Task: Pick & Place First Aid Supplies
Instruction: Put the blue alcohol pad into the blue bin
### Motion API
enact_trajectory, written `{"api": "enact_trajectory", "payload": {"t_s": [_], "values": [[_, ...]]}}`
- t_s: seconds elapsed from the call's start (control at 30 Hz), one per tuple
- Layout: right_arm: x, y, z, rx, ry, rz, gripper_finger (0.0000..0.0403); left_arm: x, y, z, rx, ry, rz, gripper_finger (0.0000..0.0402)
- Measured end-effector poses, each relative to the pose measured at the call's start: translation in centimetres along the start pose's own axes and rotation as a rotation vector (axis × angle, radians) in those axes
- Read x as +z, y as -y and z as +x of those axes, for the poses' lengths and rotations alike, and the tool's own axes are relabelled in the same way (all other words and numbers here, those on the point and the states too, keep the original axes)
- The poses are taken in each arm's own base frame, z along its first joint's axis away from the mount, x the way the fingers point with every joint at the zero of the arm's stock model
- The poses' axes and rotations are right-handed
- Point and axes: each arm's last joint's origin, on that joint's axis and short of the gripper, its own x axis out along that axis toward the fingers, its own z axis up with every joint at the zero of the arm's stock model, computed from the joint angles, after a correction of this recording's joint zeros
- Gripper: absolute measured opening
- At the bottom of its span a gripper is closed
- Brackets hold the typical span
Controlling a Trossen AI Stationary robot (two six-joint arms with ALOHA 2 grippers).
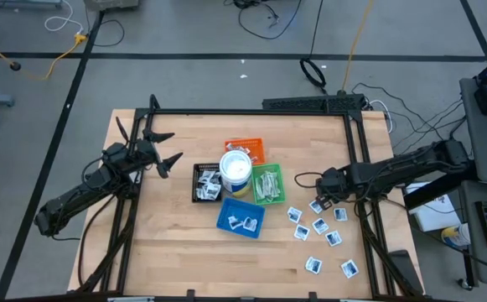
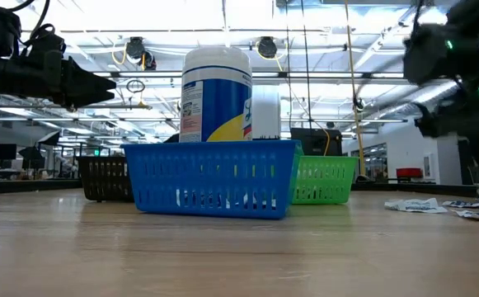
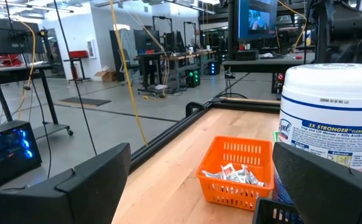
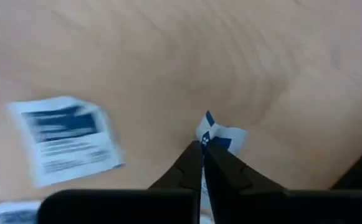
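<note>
White packet [image 4: 221, 135] pinched in closed right claw [image 4: 203, 148] | left claw [image 1: 161, 149] wide open, empty

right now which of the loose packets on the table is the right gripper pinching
The packet at the cluster's top end, directly under the gripper. The right gripper is shut on its edge; the other packets lie flat, untouched.

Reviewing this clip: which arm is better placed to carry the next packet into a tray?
The right. Its gripper is shut on a white packet among the loose packets on the table's right side. The left gripper hangs open on the far side of the trays, holding nothing.
</note>
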Motion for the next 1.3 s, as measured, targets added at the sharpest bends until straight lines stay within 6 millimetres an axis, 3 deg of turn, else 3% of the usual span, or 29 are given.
{"api": "enact_trajectory", "payload": {"t_s": [0.23,0.5,0.9,1.3], "values": [[0.8,-1.8,-3.4,-0.004,0.0,0.029,0.0003,0.0,0.0,0.0,0.0,0.0,0.0,0.0397],[2.2,-5.3,-5.4,-0.004,-0.028,0.055,0.0002,0.0,0.0,0.0,0.0,0.0,0.0,0.0397],[4.1,-15.8,-9.2,0.099,0.009,-0.032,0.0001,0.0,0.0,0.0,0.0,0.0,0.0,0.0397],[5.8,-24.7,-9.9,0.195,0.045,-0.097,0.0001,0.0,0.0,0.0,0.0,0.0,0.0,0.0397]]}}
